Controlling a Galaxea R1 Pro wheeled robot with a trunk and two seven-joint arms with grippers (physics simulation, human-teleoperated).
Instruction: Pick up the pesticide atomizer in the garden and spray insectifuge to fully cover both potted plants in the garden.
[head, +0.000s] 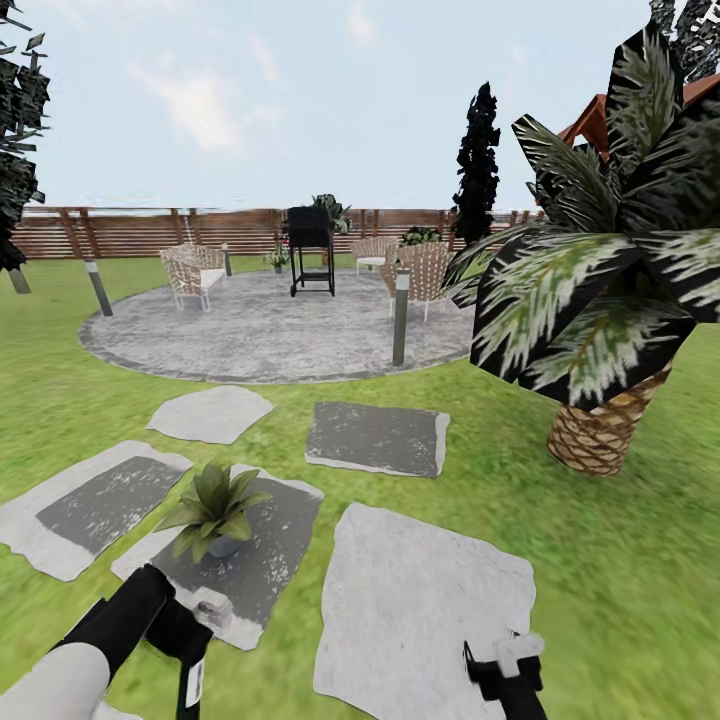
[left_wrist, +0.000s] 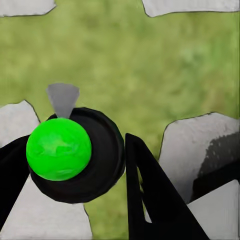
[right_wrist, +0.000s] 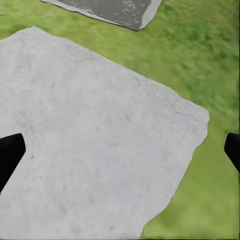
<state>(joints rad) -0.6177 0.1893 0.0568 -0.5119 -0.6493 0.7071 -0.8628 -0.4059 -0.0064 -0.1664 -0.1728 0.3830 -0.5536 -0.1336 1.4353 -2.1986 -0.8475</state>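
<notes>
Left gripper (left_wrist: 95, 165) is clenched on the pesticide atomizer (left_wrist: 75, 152): in the left wrist view the black fingers (left_wrist: 150, 195) sit on either side of the black body, green cap (left_wrist: 59, 148) facing the camera, grey nozzle (left_wrist: 63, 98) sticking out past it toward the lawn. Head view has the atomizer (head: 210, 612) low at the left, just short of the nearest potted plant (head: 215, 505)

That plant sits on a dark-centred stepping slab (head: 270, 560), close in front of the left arm. Second potted plant: can't pick it out with confidence; there's small greenery far back on the round patio (head: 260, 335) near the wicker chairs (head: 195, 272) and grill (head: 311, 245), too small to call

Right gripper (right_wrist: 120, 150) is released, tips wide apart over a pale slab (right_wrist: 90, 145), holding nothing

Step in hand, as I read it: spray the near plant. To do it well:
- swing the nozzle onto the rosette; right now it looks aimed at grass between slabs, not at leaves
- keep the bottle roughly upright, grip unchanged, don't let it twist in the jaws
- sweep across the whole leaf spread, not one spot, since full cover is the goal
- stay clear of the leaves and tiny pot, a knock could tip it
- big palm (head: 600, 290) on the right isn't a target, ignore it
</notes>
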